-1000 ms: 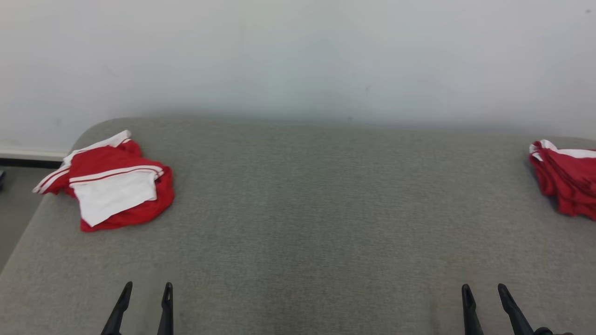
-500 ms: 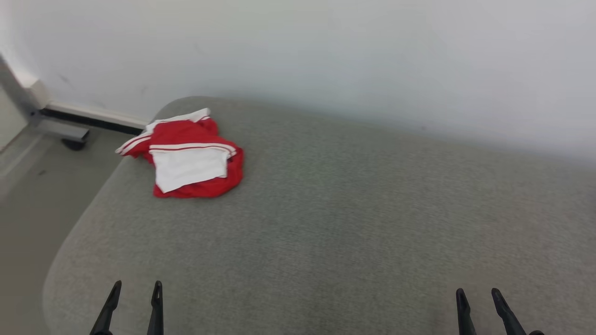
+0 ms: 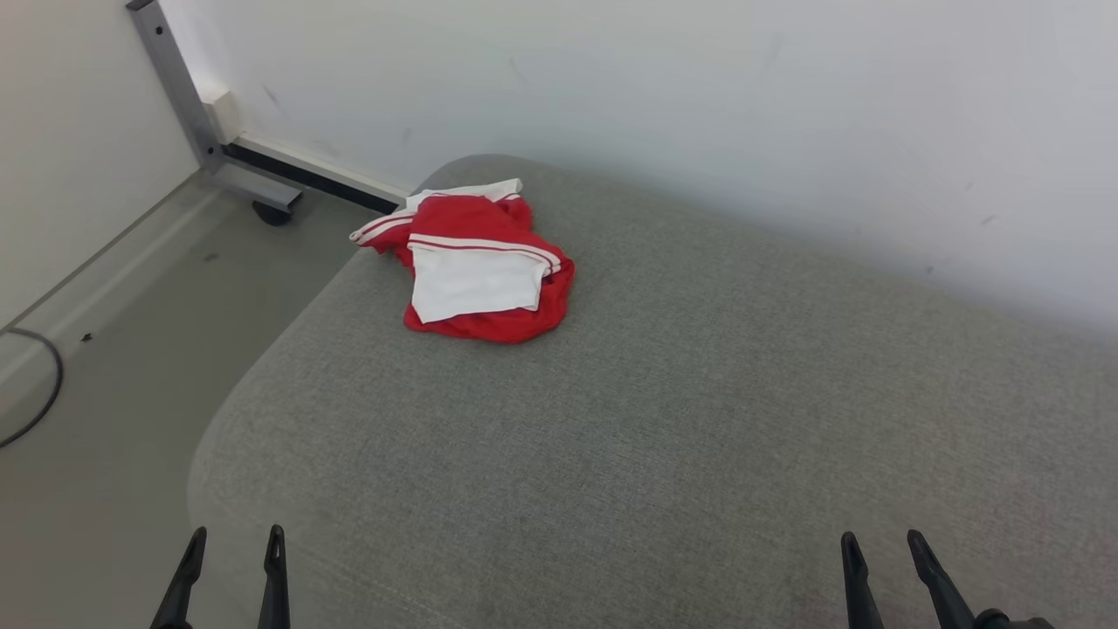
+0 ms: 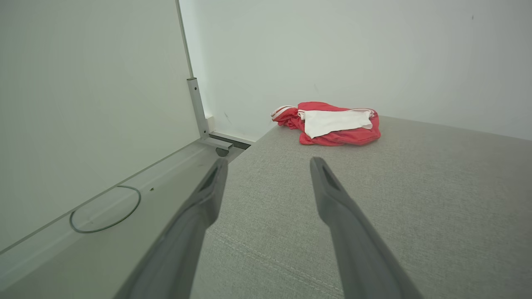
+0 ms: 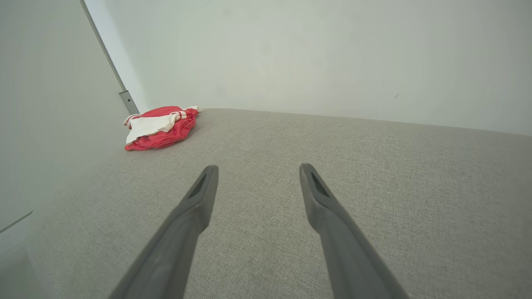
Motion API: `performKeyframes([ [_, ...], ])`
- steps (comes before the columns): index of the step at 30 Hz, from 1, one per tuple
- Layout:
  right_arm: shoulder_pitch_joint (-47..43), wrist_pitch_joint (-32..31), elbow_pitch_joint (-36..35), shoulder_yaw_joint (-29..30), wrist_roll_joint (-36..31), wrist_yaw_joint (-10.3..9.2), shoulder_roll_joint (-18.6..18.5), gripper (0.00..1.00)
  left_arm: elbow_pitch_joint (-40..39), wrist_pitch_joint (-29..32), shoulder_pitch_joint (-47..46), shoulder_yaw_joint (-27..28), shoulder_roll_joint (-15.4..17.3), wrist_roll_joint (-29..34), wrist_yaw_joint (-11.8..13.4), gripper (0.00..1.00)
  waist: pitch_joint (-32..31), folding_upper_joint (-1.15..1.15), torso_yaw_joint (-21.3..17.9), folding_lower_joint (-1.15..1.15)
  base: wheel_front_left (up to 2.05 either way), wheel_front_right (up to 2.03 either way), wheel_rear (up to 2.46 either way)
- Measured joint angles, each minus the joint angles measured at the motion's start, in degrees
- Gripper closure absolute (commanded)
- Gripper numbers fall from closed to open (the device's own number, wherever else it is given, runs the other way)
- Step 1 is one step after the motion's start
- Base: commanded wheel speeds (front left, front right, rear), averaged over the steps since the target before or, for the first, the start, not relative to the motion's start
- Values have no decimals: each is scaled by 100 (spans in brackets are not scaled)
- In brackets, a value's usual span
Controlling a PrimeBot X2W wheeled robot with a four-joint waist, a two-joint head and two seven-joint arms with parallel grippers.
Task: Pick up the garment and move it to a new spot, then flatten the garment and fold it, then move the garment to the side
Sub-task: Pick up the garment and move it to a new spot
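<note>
Garment (image 3: 476, 275) was lying crumpled at the far left corner of the grey padded surface (image 3: 699, 419), red with a white panel showing on top, right near the white wall (image 3: 699, 105). Left gripper (image 3: 238, 533) and right gripper (image 3: 879, 535) sat at the near edge, well apart from it, both with fingers spread wide and nothing between them. Off left, a dark cable (image 3: 44, 384) lay on the floor.

A crumpled red-and-white garment (image 3: 479, 275) lies (far corner) on the grey fabric surface (image 3: 699, 419); both grippers hang spread, well apart.
</note>
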State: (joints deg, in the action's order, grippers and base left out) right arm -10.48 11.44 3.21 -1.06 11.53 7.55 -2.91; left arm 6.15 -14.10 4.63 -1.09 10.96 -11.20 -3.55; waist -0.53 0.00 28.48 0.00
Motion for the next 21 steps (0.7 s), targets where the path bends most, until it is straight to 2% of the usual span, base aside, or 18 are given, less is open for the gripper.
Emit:
performKeyframes([
  [8,179,-82,14,-93,-65,0,0,0,-145,-20,92,119,0,-85,148,0,107,1,142,0,0,0,0],
  [21,214,-94,-75,-3,-178,0,1,0,48,-47,-225,143,85,-215,94,0,166,1,52,0,0,0,0],
])
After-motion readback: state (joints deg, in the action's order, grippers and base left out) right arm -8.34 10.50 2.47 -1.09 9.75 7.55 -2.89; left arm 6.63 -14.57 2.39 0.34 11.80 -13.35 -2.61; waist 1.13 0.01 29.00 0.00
